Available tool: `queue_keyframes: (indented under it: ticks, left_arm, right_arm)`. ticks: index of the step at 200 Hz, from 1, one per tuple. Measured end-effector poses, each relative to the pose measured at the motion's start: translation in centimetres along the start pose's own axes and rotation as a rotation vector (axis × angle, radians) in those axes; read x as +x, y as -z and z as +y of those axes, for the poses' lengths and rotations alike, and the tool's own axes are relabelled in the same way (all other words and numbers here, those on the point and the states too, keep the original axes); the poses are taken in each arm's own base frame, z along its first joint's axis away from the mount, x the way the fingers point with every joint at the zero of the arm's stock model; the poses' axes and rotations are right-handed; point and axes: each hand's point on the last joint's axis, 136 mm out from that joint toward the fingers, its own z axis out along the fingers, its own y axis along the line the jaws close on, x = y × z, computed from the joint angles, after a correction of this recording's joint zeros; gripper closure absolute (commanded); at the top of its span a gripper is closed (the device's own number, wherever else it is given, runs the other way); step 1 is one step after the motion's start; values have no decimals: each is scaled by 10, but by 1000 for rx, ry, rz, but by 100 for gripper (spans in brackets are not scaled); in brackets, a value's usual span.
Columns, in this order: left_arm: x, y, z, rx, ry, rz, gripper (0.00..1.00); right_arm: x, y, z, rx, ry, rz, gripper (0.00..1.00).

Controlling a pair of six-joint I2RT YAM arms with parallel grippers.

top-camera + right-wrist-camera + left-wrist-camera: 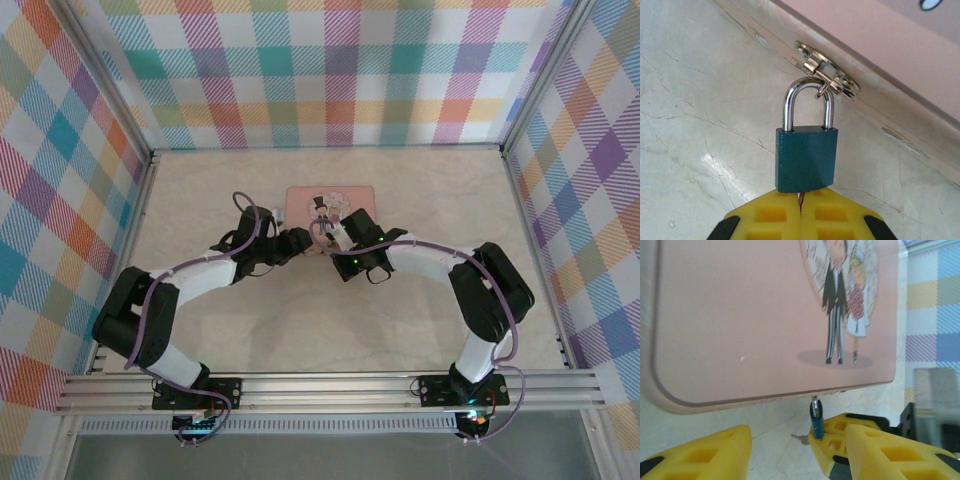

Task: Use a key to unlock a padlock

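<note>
Over on the left, spotting the left gripper (797,440) with jaws apart, empty, beside the pink tin (765,315). Centre now: finding the padlock (806,160) hanging by its shackle from the tin's clasp (827,75), teal body down. Rightward, seeing the right gripper (801,212) pinched shut on the key (800,200), right under the padlock's base.

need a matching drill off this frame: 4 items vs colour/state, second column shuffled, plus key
Things
1. padlock body
2. shackle
3. picture tin
4. right gripper

Colour or state
A. pink
B. shut, just below the padlock body
C. teal
D. silvery, looped through the hasp

Pairs: 1-C, 2-D, 3-A, 4-B
</note>
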Motion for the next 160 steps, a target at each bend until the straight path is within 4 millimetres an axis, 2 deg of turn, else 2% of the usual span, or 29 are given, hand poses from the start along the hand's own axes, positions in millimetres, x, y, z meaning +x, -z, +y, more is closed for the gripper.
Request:
queue_keyframes:
  ticks: [18,66,92,129,160]
  left_arm:
    - [-5,4,-2,6,-8,-16,47]
    - [-1,0,-5,30,-7,6,49]
    - [13,-13,-4,40,-3,59,49]
    - [47,-39,-2,40,14,159,49]
    - [56,-55,-7,57,26,188,51]
  right_arm:
    - [0,0,0,-3,7,-1,100]
    - [-4,2,2,-16,-14,-27,100]
    - [-5,3,3,-23,-37,-48,100]
    - [-6,4,8,-41,-54,-63,100]
    - [-7,3,11,-48,-54,-69,100]
